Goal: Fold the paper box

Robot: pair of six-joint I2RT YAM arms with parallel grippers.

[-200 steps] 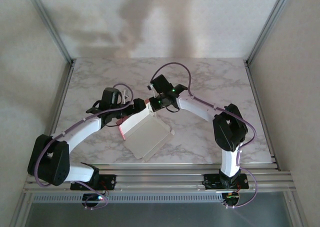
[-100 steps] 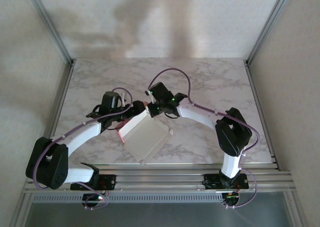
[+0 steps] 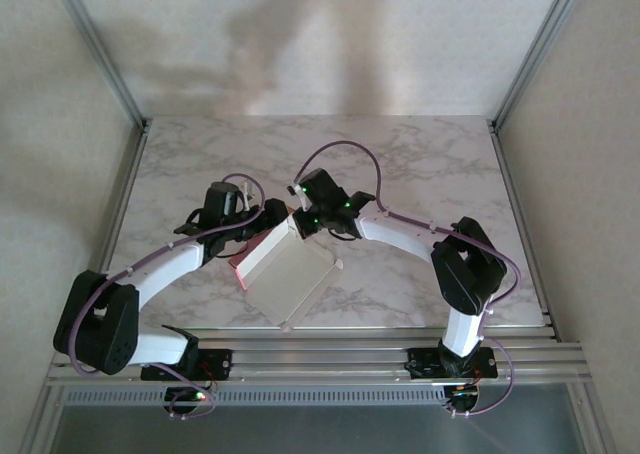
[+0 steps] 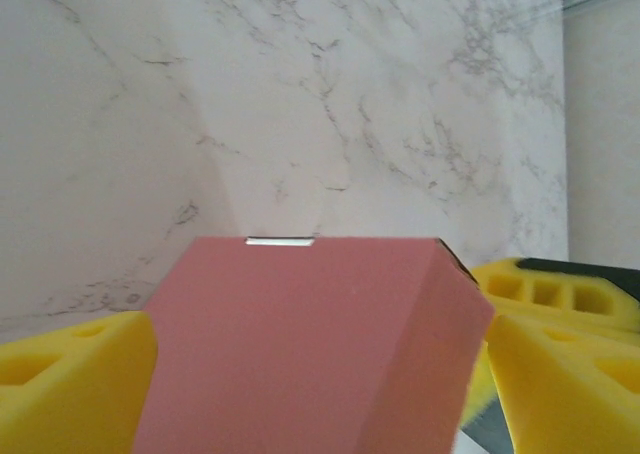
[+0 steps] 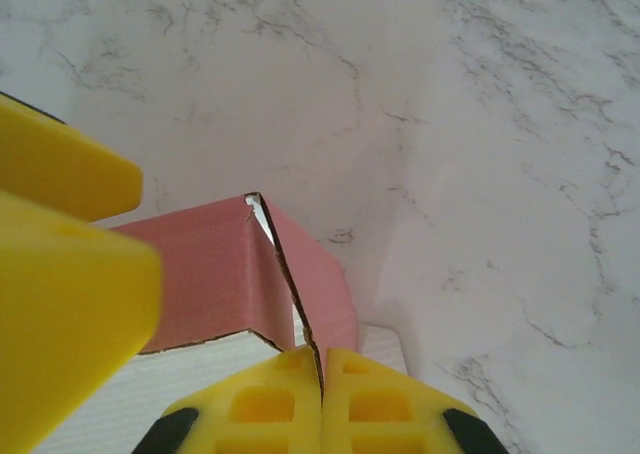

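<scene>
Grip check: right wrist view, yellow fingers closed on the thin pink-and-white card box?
Yes, the right gripper is closed on an edge of the pink-and-white paper box.

A white, grey-veined marble table (image 3: 420,164) fills the middle of the top view. Ribbed aluminium rails (image 3: 330,359) run along its lower edge. Slanted metal posts (image 3: 97,49) rise at upper left and upper right against pale walls (image 3: 320,34).

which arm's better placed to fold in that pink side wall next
Left, probably. The left claw is open astride the pink wall of the paper box, ready to close on it. The right claw is shut on the box's corner flap, so it is busy holding.
</scene>
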